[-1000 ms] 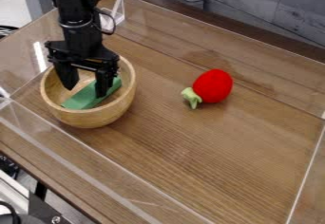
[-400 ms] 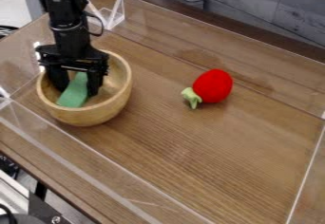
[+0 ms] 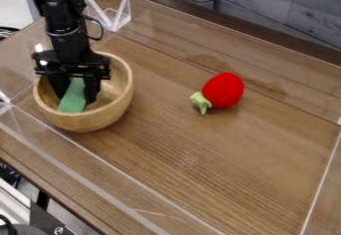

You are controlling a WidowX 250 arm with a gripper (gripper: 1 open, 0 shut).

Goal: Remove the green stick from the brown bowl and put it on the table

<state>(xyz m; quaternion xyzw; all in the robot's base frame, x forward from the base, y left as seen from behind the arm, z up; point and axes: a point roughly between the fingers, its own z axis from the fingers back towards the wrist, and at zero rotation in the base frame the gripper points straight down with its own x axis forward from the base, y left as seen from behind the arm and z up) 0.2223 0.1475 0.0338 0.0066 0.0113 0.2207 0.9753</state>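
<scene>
The brown bowl (image 3: 112,105) stands at the left of the table (image 3: 226,159). In it lies the green stick (image 3: 72,100), leaning against the bowl's inner wall. My gripper (image 3: 76,82) points straight down into the bowl, with one black finger on each side of the stick's upper end. The fingers stand close beside the stick, but the view does not show whether they press on it. The fingers hide the top of the stick.
A red strawberry toy (image 3: 222,90) with a small green stem lies right of the bowl. Low clear acrylic walls (image 3: 160,214) edge the tabletop, and one runs close behind and left of the bowl.
The gripper has sunk deeper into the bowl and shifted left. Its fingers have drawn closer together around the stick. The bowl has slid a little to the left.
</scene>
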